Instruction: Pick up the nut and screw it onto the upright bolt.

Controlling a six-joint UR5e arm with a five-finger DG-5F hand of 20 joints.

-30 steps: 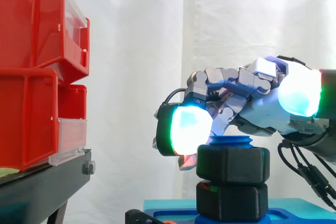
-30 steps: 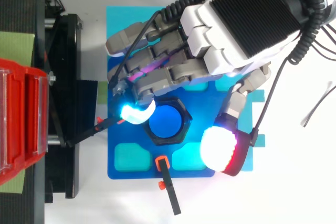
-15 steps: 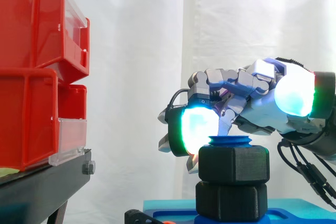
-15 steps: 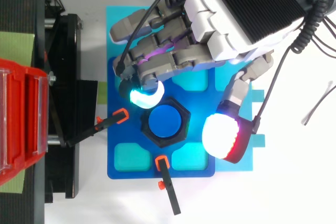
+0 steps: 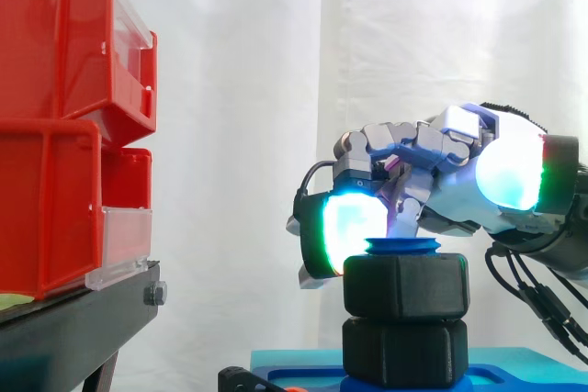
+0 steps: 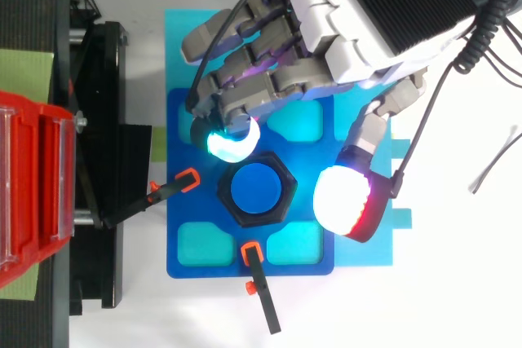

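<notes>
Since a second ago the hand has drawn back toward the far right, off the nut. I see its fingers curled and gripping nothing: the cyan pad sits just beside the nut's far-left corner, the thumb pad apart to its right. I read the nut as sitting on the upright bolt, near its top, above a lower nut on the blue base
</notes>
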